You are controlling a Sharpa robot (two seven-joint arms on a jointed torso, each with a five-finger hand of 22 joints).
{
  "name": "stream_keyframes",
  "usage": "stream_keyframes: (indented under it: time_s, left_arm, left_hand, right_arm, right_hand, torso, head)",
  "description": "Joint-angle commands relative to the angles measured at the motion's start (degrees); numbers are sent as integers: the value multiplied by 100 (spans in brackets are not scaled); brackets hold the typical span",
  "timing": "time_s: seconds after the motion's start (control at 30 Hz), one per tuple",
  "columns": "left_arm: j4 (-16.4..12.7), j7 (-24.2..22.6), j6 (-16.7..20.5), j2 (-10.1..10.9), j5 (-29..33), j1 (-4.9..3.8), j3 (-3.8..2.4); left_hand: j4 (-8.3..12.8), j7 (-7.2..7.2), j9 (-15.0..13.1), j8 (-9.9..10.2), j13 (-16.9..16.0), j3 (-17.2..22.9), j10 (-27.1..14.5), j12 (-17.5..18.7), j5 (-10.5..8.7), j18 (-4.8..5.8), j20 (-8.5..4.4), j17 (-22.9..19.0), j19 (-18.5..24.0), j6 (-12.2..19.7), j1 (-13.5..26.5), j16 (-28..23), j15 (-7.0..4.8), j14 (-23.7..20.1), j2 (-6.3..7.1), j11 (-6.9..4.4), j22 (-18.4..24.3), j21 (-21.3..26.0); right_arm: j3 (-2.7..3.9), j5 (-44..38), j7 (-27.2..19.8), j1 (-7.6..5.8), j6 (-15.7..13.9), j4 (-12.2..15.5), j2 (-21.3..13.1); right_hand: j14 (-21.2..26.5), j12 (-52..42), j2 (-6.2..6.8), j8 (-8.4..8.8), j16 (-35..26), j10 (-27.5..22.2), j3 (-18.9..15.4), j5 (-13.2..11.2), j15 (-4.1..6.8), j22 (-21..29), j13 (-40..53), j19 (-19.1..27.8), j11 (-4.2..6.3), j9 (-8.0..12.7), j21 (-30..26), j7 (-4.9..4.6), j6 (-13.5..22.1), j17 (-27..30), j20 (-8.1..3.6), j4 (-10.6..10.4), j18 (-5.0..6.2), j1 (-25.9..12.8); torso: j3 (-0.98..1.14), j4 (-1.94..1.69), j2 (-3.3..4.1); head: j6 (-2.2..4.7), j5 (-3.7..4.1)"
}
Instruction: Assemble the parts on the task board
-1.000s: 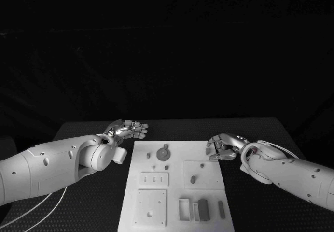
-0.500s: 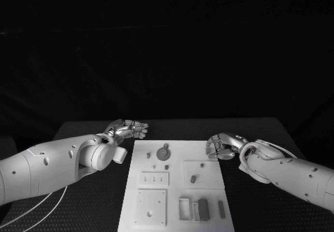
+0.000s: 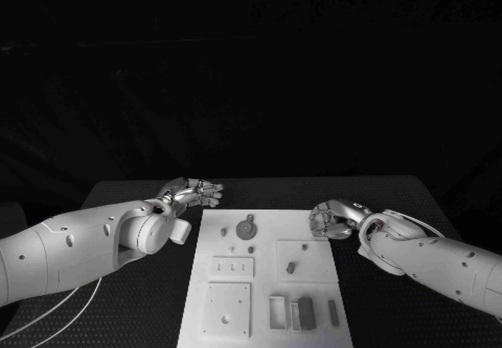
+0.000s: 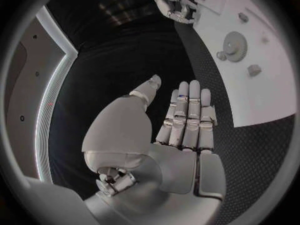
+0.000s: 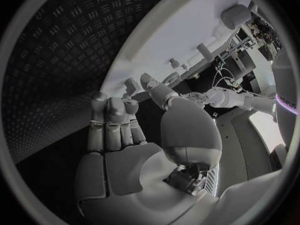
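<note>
The white task board [image 3: 262, 286] lies in the middle of the table, with a round gear-like part [image 3: 246, 231] near its far end, small pegs [image 3: 223, 233] beside it, and upright blocks [image 3: 305, 312] at its near right. My left hand [image 3: 194, 192] hovers off the board's far left corner; in the left wrist view its fingers [image 4: 187, 115] are straight and hold nothing, with the board [image 4: 262, 80] and the gear [image 4: 235, 45] beyond. My right hand [image 3: 335, 217] hangs at the board's far right edge. Its palm [image 5: 128, 167] shows bare, beside the board [image 5: 187, 30].
The black ridged table [image 3: 387, 199] surrounds the board. An oblong part [image 3: 290, 268] sits on a raised square plate on the board's right half. A plate with slots [image 3: 231, 269] and a larger plate with holes [image 3: 227, 312] lie on the left half. White cables [image 3: 63, 315] hang under my left arm.
My right hand has barely moved at the board's right edge, its fingers still reaching down toward the surface. The left hand has barely moved.
</note>
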State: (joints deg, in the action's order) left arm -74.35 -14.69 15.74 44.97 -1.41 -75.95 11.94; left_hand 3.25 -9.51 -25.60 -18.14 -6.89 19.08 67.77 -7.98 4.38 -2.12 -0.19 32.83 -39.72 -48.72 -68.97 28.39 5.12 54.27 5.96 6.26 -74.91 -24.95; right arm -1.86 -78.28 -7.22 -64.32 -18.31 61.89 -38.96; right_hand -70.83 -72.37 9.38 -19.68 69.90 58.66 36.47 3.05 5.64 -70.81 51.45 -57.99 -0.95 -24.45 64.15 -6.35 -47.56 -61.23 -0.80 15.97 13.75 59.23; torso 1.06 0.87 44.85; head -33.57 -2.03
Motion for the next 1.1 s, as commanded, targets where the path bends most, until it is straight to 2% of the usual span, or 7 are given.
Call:
stream_keyframes:
  time_s: [0.03,0.33,0.53,0.93,1.1]
  left_arm:
    - [-16,-68,-88,-7,-8,-2,-4]
    - [-19,-63,-87,-1,-8,-2,-4]
    - [-27,-61,-88,2,-8,-2,-4]
    - [-17,-59,-89,1,-8,-2,-4]
    - [-16,-57,-89,-1,-8,-2,-4]
  left_hand:
    - [38,-13,-6,27,6,-11,29,24,14,-4,2,-6,-34,-44,53,-19,45,3,-12,5,-90,-12]
    - [43,-14,-6,28,6,-8,29,26,14,-4,2,-7,-34,-44,57,-20,45,2,-12,5,-90,-11]
    - [45,-15,-6,28,6,-7,30,27,14,-4,2,-7,-33,-45,61,-21,46,1,-12,5,-90,-11]
    - [50,-15,-7,30,7,-3,30,30,13,-4,2,-8,-33,-45,66,-21,46,0,-13,5,-90,-11]
    - [52,-16,-7,30,7,-2,30,30,13,-4,2,-8,-32,-45,68,-21,46,-1,-13,5,-90,-10]
  right_arm:
    - [0,-68,-3,12,-5,-10,31]
    - [1,-111,11,35,-13,-76,77]
    - [1,-155,28,44,-28,-90,104]
    - [1,-184,42,45,-19,-126,123]
    - [2,-190,49,49,-20,-140,133]
  right_hand:
    - [-14,-23,-79,-25,21,-180,46,-27,49,5,-11,-19,101,-10,30,8,-890,2,-20,0,125,-13]
    - [-22,-18,-146,-43,23,-161,99,-27,62,11,-17,-24,115,-20,40,23,-930,2,-29,-6,125,-35]
    - [-29,-9,-248,-82,25,-139,241,-26,87,22,-25,-27,144,-37,47,54,-1018,2,-38,-36,125,-33]
    - [-35,-5,-255,-88,29,-126,310,-26,97,26,-28,-31,154,-40,56,63,-1039,1,-42,-38,125,-40]
    - [-38,1,-311,-91,30,-113,435,-26,105,35,-31,-35,162,-42,60,72,-1056,0,-47,-67,125,-21]
  torso:
    - [1,4,-1]
    - [2,12,-7]
    - [1,12,-7]
    - [0,7,-8]
    - [1,10,-8]
  head:
    - [-11,-15]
    - [-22,-28]
    - [-26,-24]
    - [-37,-26]
    - [-37,-27]
